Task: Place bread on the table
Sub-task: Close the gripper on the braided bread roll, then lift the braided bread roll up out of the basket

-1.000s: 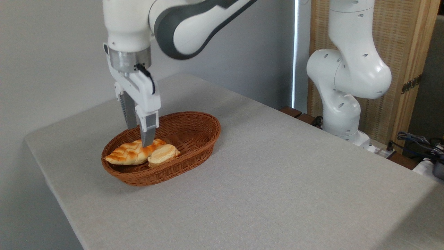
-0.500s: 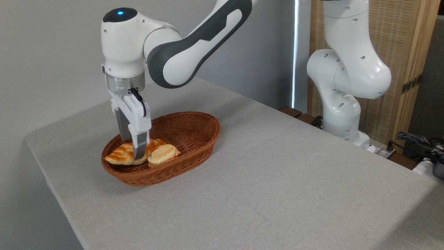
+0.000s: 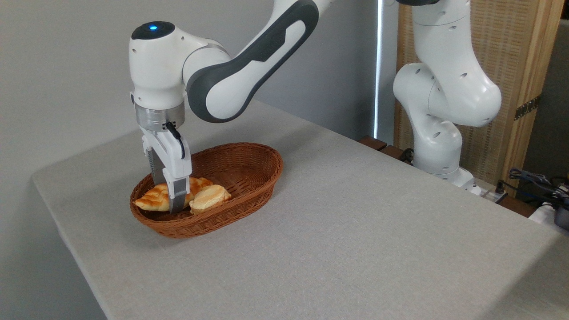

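The bread (image 3: 150, 201), a golden braided loaf, lies in the left end of a brown wicker basket (image 3: 270, 174) on the grey table (image 3: 355, 235). My gripper (image 3: 167, 198) points straight down into the basket and is open, one finger on each side of the loaf's middle. The front finger (image 3: 176, 199) covers part of the loaf and reaches almost to the basket floor; the rear finger's tip is hidden behind the bread. Whether the pads touch the loaf cannot be told.
A small pale round roll (image 3: 210, 196) lies against the loaf's right end, close to the front finger. The arm's white base (image 3: 438, 146) stands past the table's far right edge, with cables (image 3: 533, 180) beside it. Bare grey cloth lies to the right of the basket and in front of it.
The gripper has dropped down into the basket and shifted slightly left, so its fingers now straddle the loaf instead of hovering over it. Loaf and roll have not moved.
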### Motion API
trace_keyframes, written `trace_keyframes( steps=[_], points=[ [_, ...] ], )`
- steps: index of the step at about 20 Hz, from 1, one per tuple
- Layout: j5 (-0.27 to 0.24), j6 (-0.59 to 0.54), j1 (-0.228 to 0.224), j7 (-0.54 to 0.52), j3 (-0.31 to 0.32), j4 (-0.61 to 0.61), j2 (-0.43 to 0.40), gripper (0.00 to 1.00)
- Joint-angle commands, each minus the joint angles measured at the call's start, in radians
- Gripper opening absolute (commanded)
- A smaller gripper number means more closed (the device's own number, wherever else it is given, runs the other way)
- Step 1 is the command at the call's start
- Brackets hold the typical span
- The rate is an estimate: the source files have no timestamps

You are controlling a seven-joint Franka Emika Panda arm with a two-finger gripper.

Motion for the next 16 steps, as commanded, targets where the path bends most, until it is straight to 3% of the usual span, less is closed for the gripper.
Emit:
trace_keyframes(
  steps=[1, 3, 16],
  points=[
    [0.013, 0.02, -0.003, 0.001, 0.001, -0.003, -0.001, 0.46],
    [0.011, 0.02, -0.003, -0.001, 0.001, -0.003, -0.001, 0.38],
    [0.01, 0.01, -0.002, -0.015, 0.006, 0.002, -0.024, 0.4]
  ],
)
